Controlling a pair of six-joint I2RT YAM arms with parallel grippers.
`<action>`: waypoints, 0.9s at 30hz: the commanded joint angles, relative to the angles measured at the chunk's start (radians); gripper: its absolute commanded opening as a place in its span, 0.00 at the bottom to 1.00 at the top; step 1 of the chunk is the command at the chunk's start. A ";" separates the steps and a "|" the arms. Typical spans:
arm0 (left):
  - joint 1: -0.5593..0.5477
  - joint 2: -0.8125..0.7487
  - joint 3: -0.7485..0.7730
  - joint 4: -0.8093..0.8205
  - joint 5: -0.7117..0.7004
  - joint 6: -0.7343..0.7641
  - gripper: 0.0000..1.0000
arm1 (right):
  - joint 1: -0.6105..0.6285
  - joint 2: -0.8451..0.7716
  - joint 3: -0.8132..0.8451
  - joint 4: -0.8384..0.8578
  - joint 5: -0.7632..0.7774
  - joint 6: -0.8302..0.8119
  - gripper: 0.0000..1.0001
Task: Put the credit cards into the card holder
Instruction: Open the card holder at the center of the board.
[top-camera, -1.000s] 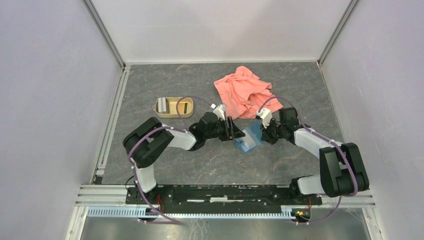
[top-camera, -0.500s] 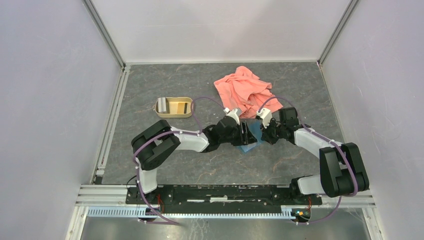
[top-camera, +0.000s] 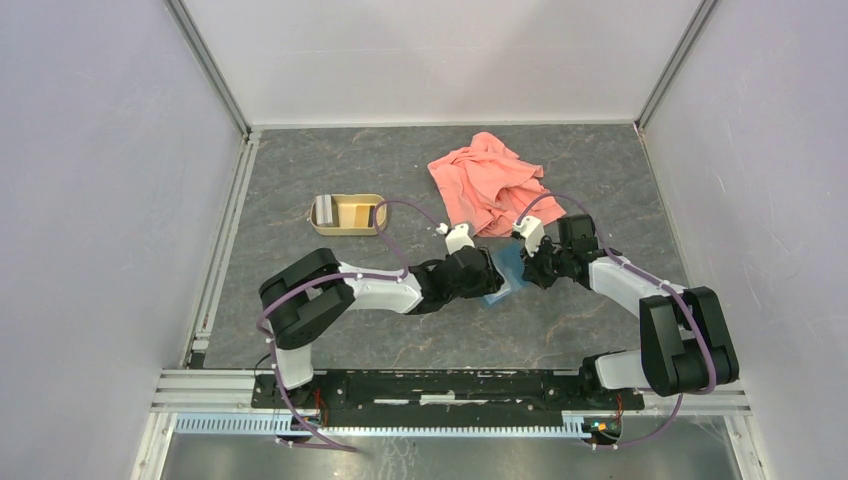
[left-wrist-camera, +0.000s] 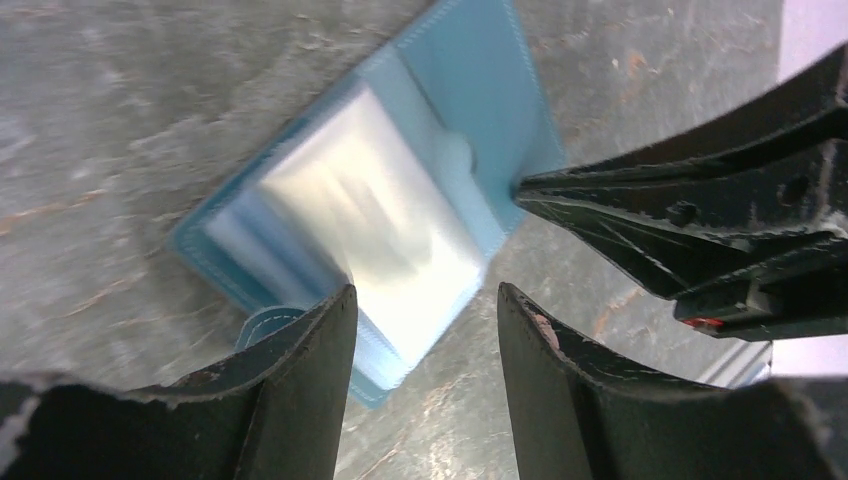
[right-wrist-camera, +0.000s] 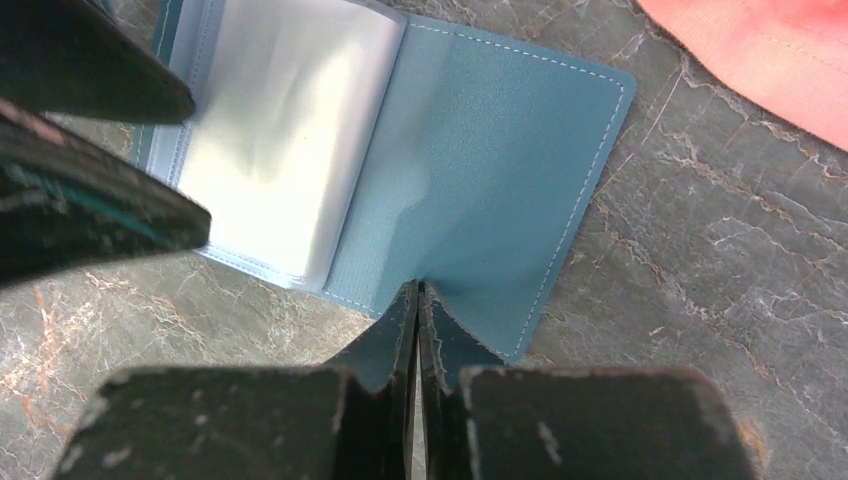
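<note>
Your left gripper (left-wrist-camera: 425, 300) hangs right over the card holder (left-wrist-camera: 400, 200) with its fingers spread and nothing between them, so you bring no card to it. The holder lies open and flat on the table (top-camera: 400, 330) between the two arms. Its long axis runs on a slant from your left gripper's side across to the right gripper (right-wrist-camera: 417, 292). The clear sleeves sit on the half under your left fingers, and the bare teal cover is on the other half. Your right gripper's fingers are pressed together on the edge of that cover near the fold, pinching it, which I judge keeps the holder open. The credit cards (top-camera: 326, 212) appear to stand in the tan tray (top-camera: 347, 231), well apart from the holder, up and to the left, though they are too small to be sure of. Your left arm is plainly the nearer one to that tray, so I judge the fetch falls to it, away from the holder
</note>
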 joint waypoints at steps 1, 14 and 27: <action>0.002 -0.075 -0.046 -0.078 -0.162 -0.061 0.61 | 0.004 -0.022 0.019 0.004 -0.012 -0.008 0.06; 0.029 -0.094 -0.065 0.014 -0.096 0.025 0.65 | 0.005 -0.022 0.017 0.002 -0.014 -0.011 0.06; 0.063 -0.122 -0.135 0.223 0.098 0.122 0.67 | 0.007 -0.025 0.018 -0.002 -0.030 -0.017 0.07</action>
